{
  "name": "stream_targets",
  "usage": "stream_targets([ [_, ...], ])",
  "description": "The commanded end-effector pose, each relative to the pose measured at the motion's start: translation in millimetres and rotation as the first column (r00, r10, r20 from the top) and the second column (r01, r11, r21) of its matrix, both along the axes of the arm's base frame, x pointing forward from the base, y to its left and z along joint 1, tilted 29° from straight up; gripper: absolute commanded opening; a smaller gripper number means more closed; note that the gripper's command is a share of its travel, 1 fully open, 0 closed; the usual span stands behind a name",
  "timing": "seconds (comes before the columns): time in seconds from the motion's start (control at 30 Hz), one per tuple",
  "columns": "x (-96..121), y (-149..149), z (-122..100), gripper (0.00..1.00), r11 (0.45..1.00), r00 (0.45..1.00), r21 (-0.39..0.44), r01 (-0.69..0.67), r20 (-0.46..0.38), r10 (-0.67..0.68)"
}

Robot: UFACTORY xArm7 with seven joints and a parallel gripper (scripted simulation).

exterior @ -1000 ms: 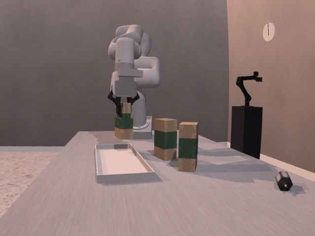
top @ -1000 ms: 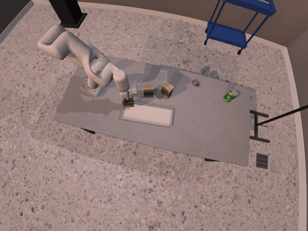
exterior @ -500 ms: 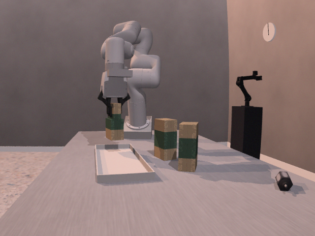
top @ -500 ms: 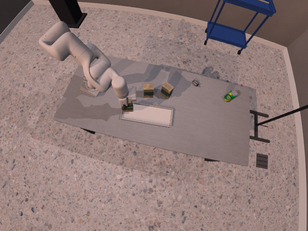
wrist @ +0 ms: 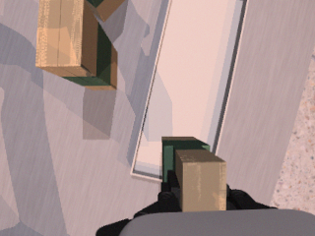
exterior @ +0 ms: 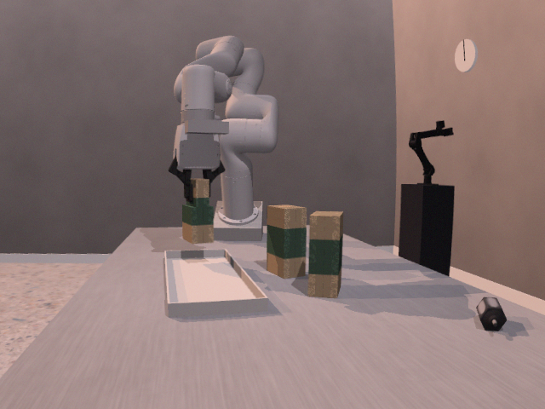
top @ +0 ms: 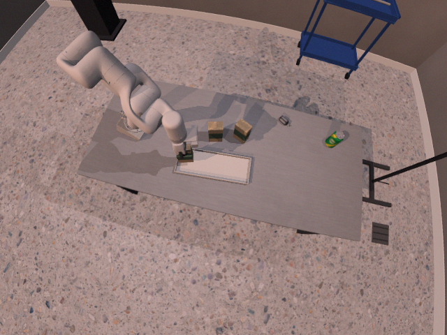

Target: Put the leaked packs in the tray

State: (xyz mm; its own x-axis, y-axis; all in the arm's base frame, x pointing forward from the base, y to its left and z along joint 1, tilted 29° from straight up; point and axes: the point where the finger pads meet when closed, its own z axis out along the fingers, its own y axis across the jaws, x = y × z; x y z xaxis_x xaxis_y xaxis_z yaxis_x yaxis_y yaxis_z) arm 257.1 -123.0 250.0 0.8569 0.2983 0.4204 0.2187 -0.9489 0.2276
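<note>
Coffee pack (exterior: 197, 216) hangs upright over the near end of the tray (exterior: 174, 303), our gripper (exterior: 197, 185) clamped on its top. We judge it soft and nearly delivered: lowering and letting go remain. The tray holds nothing yet. Two other packs (exterior: 286, 239) (exterior: 325, 253) stand beside it; we cannot tell whether either is soft.

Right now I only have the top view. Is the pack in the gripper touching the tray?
Observer: No. In the exterior view the pack hangs upright in the gripper, with its bottom above the tray.
Operator: Is it over the inside or the rim?
Observer: The wrist view puts its lower end over the tray's end, close to one long wall. I cannot tell if it clears that wall.
Operator: Where is the grip?
Observer: On the tan top part, above the green band.
</note>
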Motion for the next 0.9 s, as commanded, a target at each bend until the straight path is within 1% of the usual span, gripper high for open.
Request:
stream_targets([
  [0.0, 1.1, -0.7, 0.3, 0.27, 1.0, 1.0, -0.001, 0.001, 0.003, -0.001],
  [0.17, 3.4, -1.2, -4.0, 0.27, 1.0, 1.0, -0.001, 0.001, 0.003, -0.001],
  [0.53, 15.2, -3.8, -26.0, 0.27, 1.0, 1.0, -0.001, 0.001, 0.003, -0.001],
  [0.6, 15.2, -3.8, -26.0, 0.27, 1.0, 1.0, -0.001, 0.001, 0.003, -0.001],
  [0.87, 21.8, -5.3, -38.4, 0.27, 1.0, 1.0, -0.001, 0.001, 0.003, -0.001],
])
